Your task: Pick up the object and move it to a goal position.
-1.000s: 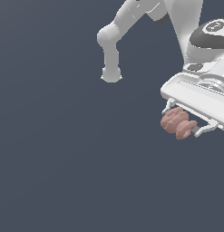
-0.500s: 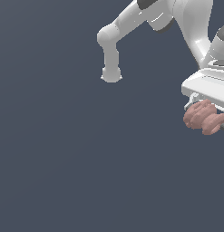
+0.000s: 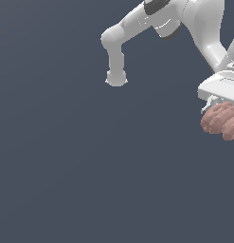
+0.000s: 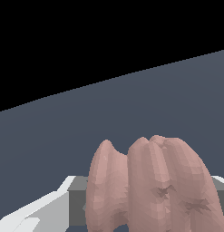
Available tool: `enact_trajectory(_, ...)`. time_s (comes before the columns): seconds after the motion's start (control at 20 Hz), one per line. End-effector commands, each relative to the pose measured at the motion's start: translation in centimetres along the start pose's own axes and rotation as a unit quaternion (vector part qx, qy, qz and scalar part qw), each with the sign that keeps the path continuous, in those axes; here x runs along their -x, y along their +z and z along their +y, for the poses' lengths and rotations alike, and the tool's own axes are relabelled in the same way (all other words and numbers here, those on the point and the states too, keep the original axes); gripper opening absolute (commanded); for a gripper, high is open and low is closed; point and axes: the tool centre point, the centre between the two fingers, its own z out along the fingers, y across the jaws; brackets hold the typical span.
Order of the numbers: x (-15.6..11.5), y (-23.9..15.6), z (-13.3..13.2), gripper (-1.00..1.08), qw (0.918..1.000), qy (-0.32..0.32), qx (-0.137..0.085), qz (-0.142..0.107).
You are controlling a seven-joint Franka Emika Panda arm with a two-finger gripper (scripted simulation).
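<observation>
The object (image 3: pixel 220 121) — a matte pinkish-brown lump of several rounded lobes (image 4: pixel 154 186) — hangs directly beneath the tool (image 3: pixel 218 102), touching it, at the exterior view's right edge.

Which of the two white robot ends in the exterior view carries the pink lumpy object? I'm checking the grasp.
The gripper at the exterior view's right edge, directly above the object. The round white base near the upper middle carries nothing.
</observation>
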Motion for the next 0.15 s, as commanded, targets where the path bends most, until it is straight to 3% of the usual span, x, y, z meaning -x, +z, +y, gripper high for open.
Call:
enact_trajectory(0.0,-0.06,-0.11,-0.11,-1.0,1.0,0.001,0.001,0.002)
enact_trajectory(0.1,-0.07,-0.14,-0.13,-1.0,1.0,0.001,0.001,0.003)
